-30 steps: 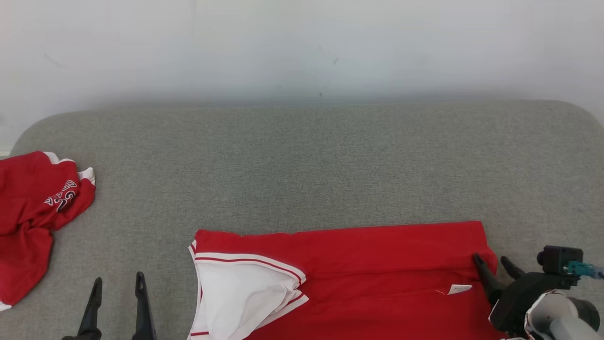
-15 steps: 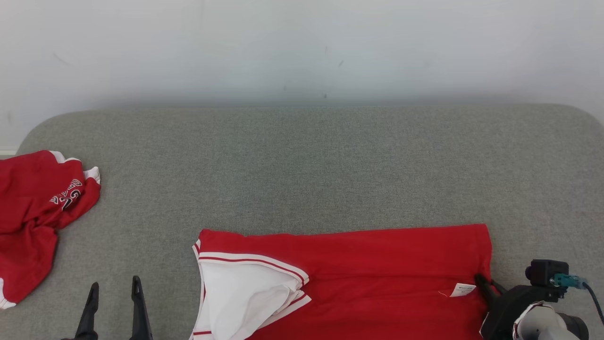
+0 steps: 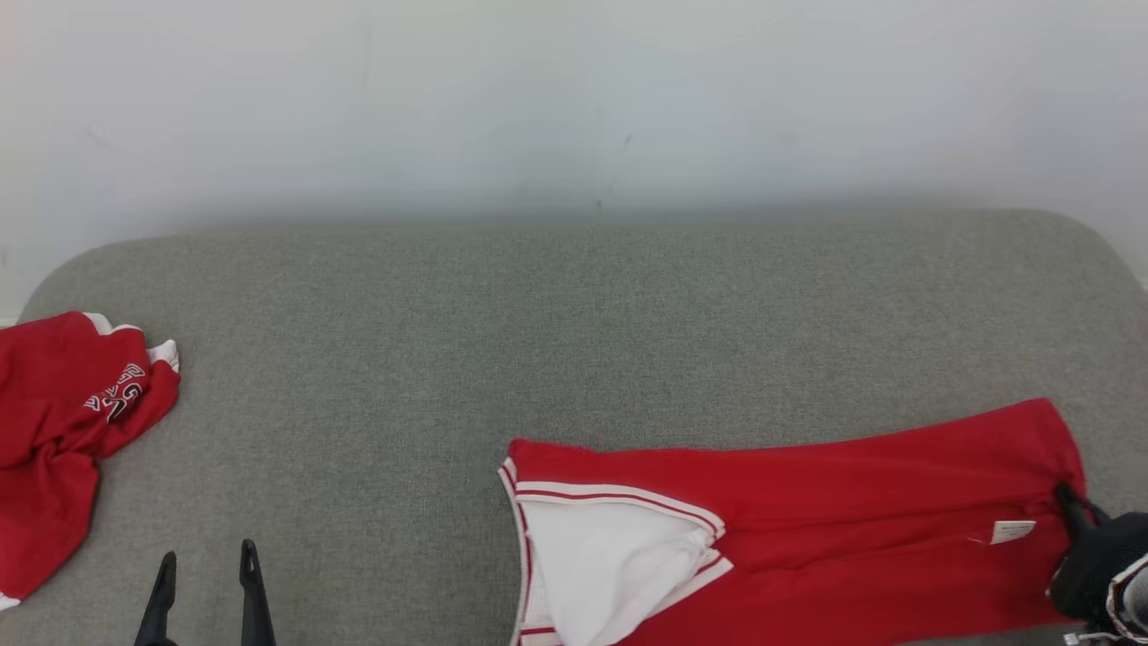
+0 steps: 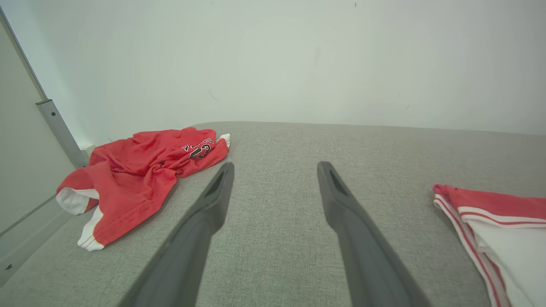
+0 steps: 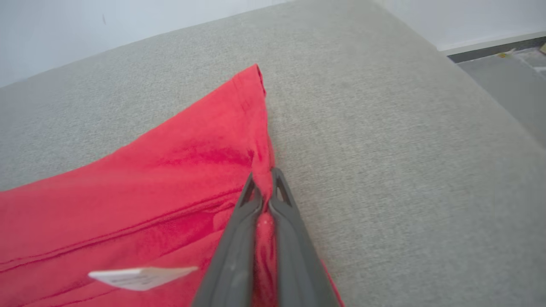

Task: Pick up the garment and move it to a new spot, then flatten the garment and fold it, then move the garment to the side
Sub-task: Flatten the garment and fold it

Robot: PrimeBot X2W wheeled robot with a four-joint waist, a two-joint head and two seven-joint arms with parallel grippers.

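The garment [image 3: 807,502] is red with white trim, folded into a long band on the grey cushion [image 3: 574,314] at the front right. Its white-lined opening faces left, and a white label [image 3: 1013,531] sits near its right end. My right gripper [image 3: 1067,495] is shut on the garment's right edge. In the right wrist view the fingers [image 5: 264,179] pinch a ridge of the red garment [image 5: 170,183] beside the label [image 5: 140,276]. At the front left my left gripper [image 3: 204,561] stands open and holds nothing. The left wrist view shows this gripper [image 4: 275,168] above bare cushion, with the garment's end [image 4: 490,204] at the right.
A second red garment [image 3: 63,404] with lettering lies crumpled at the cushion's left edge, also in the left wrist view [image 4: 136,170]. A pale wall rises behind the cushion. The cushion's rounded right edge drops to the floor [image 5: 503,72] close to my right gripper.
My right gripper has shut on the garment's right edge and pulled it rightward across the cushion. The left gripper has stayed open at the front left.
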